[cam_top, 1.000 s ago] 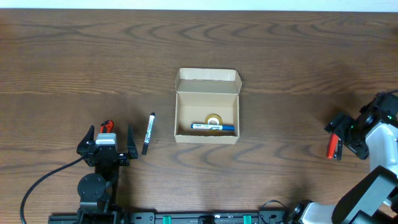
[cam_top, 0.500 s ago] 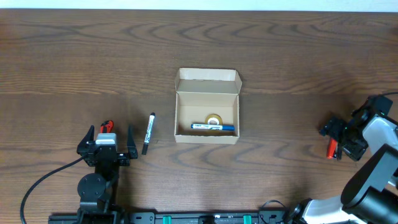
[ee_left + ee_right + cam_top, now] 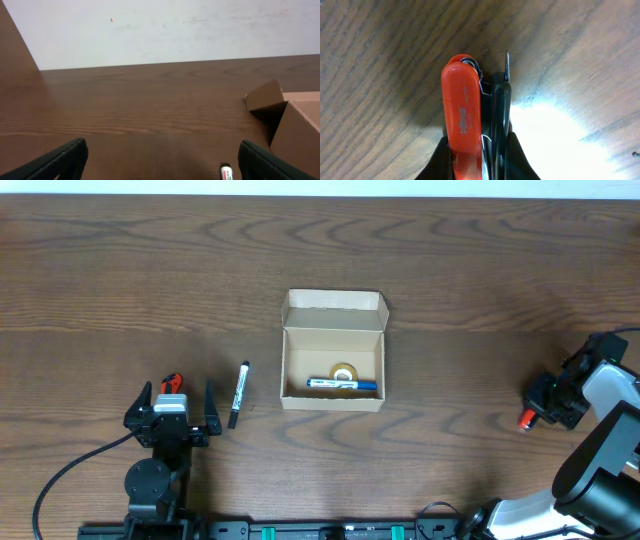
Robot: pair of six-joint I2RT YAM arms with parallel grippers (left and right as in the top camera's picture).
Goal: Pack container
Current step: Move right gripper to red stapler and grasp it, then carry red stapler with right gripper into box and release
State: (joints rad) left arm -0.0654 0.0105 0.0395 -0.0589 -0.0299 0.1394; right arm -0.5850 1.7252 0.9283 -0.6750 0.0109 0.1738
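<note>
Overhead view: the container (image 3: 333, 350) sits at mid-table, upright, with its flap lid open and standing at the far side. Inside it, against the near wall, lies a blue marker (image 3: 342, 384), with a tape roll (image 3: 344, 371) just behind and touching it. A black marker (image 3: 238, 393) lies on the table (image 3: 450, 270) to the left of the container, well apart from it.

The left gripper (image 3: 172, 416) rests at the near left, just beside the black marker. Its fingers (image 3: 62, 159) are spread wide with nothing between them. A small red-and-black item (image 3: 173, 383) lies just ahead of it, partly hidden.

The left wrist view shows the black marker's tip at the lower edge and a corner of the container at right.

The right gripper (image 3: 548, 402) is low over the table at the far right, well apart from the container. The right wrist view shows its fingers pressed against both sides of an orange-handled tool (image 3: 462, 120) that lies on the wood. Only the tool's red end shows overhead
</note>
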